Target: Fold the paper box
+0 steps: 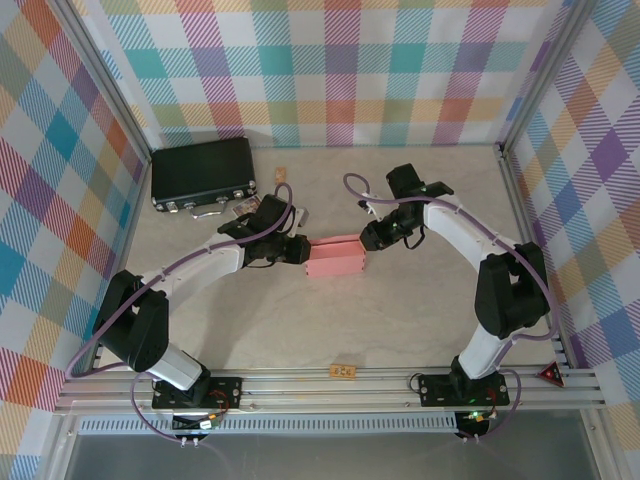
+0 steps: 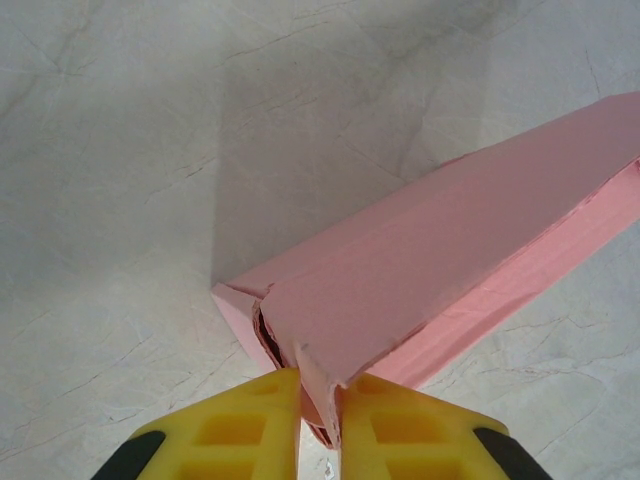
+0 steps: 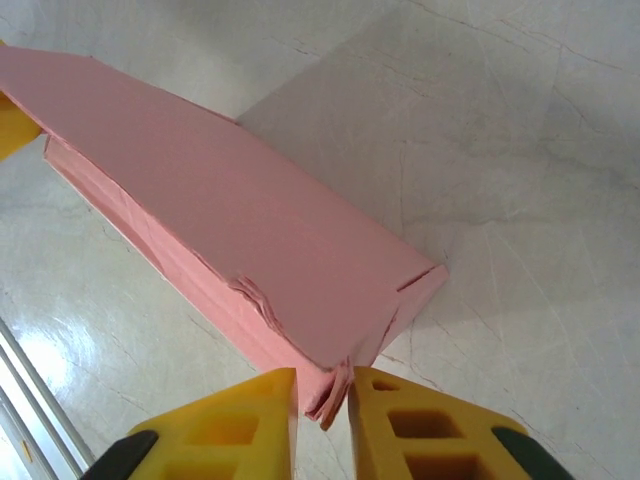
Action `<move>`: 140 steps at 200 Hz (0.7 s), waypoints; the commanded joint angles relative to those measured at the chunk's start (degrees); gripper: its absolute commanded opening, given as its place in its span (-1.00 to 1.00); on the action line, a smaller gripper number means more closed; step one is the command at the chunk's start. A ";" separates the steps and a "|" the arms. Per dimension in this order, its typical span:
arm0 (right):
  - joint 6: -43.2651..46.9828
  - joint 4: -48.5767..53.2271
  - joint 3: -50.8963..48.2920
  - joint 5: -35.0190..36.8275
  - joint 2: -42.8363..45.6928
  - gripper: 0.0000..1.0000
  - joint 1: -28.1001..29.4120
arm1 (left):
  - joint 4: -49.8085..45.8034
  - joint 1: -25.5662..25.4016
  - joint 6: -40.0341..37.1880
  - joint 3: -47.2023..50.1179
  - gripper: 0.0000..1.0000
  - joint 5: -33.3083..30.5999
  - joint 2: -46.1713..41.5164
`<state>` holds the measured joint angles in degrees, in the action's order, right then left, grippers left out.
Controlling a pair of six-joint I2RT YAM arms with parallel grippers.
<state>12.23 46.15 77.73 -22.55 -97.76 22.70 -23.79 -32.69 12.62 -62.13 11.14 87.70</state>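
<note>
Item: paper box [image 1: 336, 258], formed, centre of table [image 1: 300, 340], lid not closed
You have the body folded into an open rectangular tray; by my reading the lid is still to be closed. Your left gripper [image 2: 320, 390] at its 9 o'clock end and right gripper [image 3: 322, 390] at its 2 o'clock corner are each nearly closed, pinching a card edge

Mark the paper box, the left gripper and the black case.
paper box [image 1: 335, 258], top external view, middle of its pink card.
left gripper [image 2: 320, 390], left wrist view, between the yellow fingertips pinching the box's end.
black case [image 1: 203, 168], top external view, centre of its lid.
</note>
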 commanded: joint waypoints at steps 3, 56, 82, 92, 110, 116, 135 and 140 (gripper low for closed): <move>-0.73 1.82 1.65 -2.29 -0.59 -0.53 0.77 | 0.02 0.54 0.45 -0.99 -0.65 1.68 0.72; -1.29 3.12 2.52 -3.11 -0.83 -0.60 0.78 | 0.10 0.53 0.52 -0.97 -0.64 1.54 0.54; -1.68 3.33 3.03 -3.98 -1.06 -0.65 0.78 | 0.09 0.52 0.50 -1.07 -0.61 1.53 0.54; -1.85 3.42 3.35 -4.54 -1.20 -0.66 0.80 | 0.06 0.52 0.47 -1.15 -0.59 1.61 0.67; -2.60 3.96 4.15 -5.26 -1.78 -0.67 0.78 | -0.16 0.52 0.44 -1.33 -0.57 1.71 0.69; -2.73 4.48 4.62 -5.51 -2.14 -0.67 0.80 | -0.03 0.52 0.47 -1.33 -0.57 1.77 0.71; -3.08 5.43 5.56 -6.27 -3.25 -0.66 0.86 | -0.10 0.52 0.30 -1.33 -0.56 1.76 0.92; -3.26 5.62 5.71 -6.34 -3.39 -0.66 0.87 | 0.01 0.52 0.31 -1.36 -0.56 1.77 0.89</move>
<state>10.11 50.04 81.03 -24.16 -99.68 22.85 -23.83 -32.69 12.62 -62.13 11.05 87.70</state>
